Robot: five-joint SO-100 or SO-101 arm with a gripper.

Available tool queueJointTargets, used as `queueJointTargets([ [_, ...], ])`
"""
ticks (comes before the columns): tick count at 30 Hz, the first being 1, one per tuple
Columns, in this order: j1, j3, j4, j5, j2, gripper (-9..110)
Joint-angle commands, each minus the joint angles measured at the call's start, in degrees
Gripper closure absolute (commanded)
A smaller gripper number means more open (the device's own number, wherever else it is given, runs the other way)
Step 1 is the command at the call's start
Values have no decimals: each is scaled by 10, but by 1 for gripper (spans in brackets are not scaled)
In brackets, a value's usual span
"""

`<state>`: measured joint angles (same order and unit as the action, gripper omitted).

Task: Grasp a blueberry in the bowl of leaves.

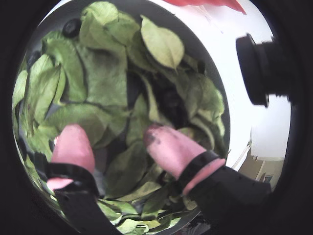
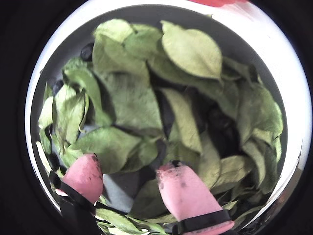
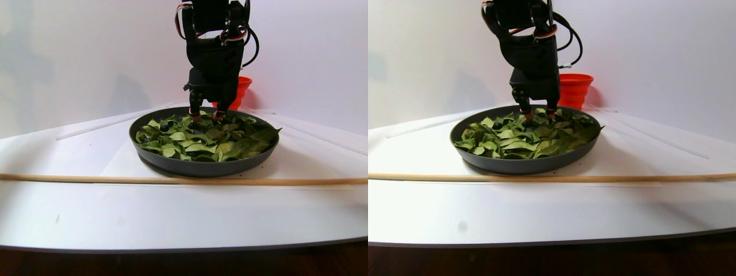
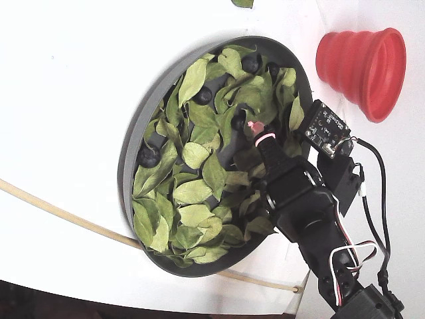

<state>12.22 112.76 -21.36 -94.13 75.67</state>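
The dark-grey bowl [image 4: 131, 143] is full of light-green leaves [image 4: 192, 191]. Blueberries show among them in the fixed view: one near the left rim [image 4: 147, 157], one higher up [image 4: 202, 95] and one at the top [image 4: 250, 63]. My gripper [image 1: 113, 132] is open, and its pink fingertips [image 1: 73, 144] are down among the leaves at the bowl's right side in the fixed view [image 4: 254, 127]. Only leaves and bare bowl floor lie between the fingers in both wrist views [image 2: 129, 164]. One blueberry [image 1: 72, 27] sits far off at the rim, also seen in a wrist view [image 2: 87, 51].
A red ribbed cup [image 4: 362, 60] stands beyond the bowl, close to the arm. A thin wooden stick [image 3: 172, 180] lies across the white table in front of the bowl. A small circuit board [image 4: 325, 129] rides beside the wrist.
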Motion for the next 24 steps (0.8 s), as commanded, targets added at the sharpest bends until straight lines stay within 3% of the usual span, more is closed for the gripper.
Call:
queueJointTargets([
  [1,-4,-3,4,8,86,80],
  [24,-42,34,73,66,137,80],
])
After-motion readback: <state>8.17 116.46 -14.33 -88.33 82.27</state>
